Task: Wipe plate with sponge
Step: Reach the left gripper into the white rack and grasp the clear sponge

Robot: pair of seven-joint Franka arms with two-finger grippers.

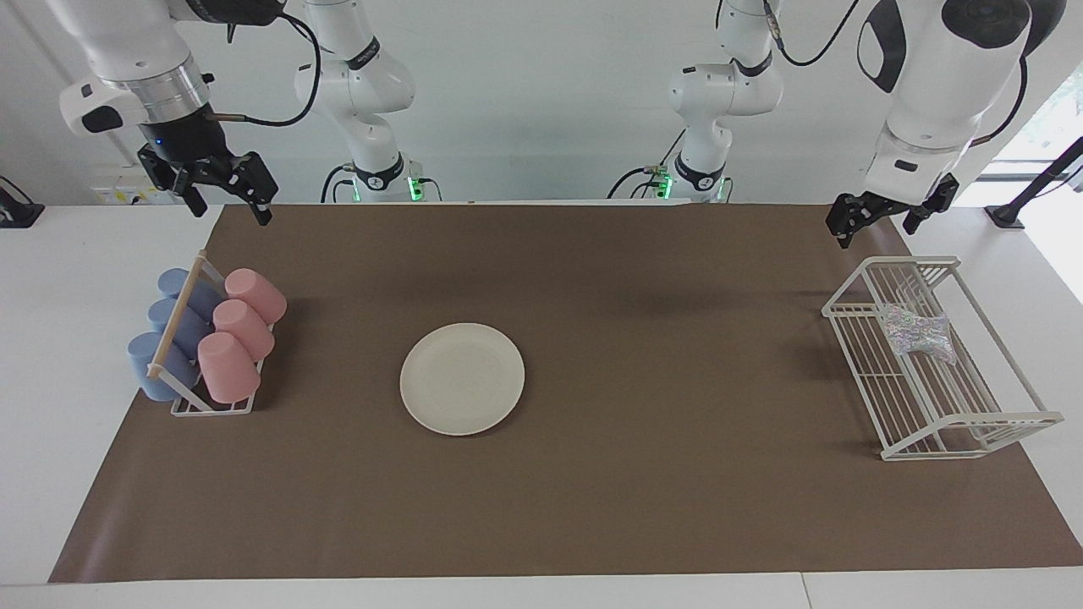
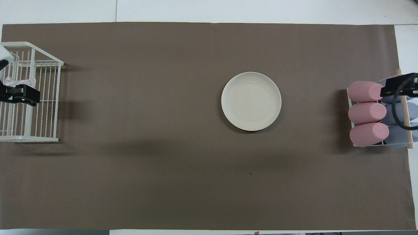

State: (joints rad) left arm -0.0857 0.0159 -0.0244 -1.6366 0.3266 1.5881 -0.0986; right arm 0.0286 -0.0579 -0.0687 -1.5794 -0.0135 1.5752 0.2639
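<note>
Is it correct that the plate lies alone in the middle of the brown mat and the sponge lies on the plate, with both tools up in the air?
Not quite. The sponge is not on the plate; it lies in the white wire rack at the left arm's end of the table, as the facing view shows. The rest holds: the plate lies alone mid-mat, and the left tool and right tool are up in the air.
</note>
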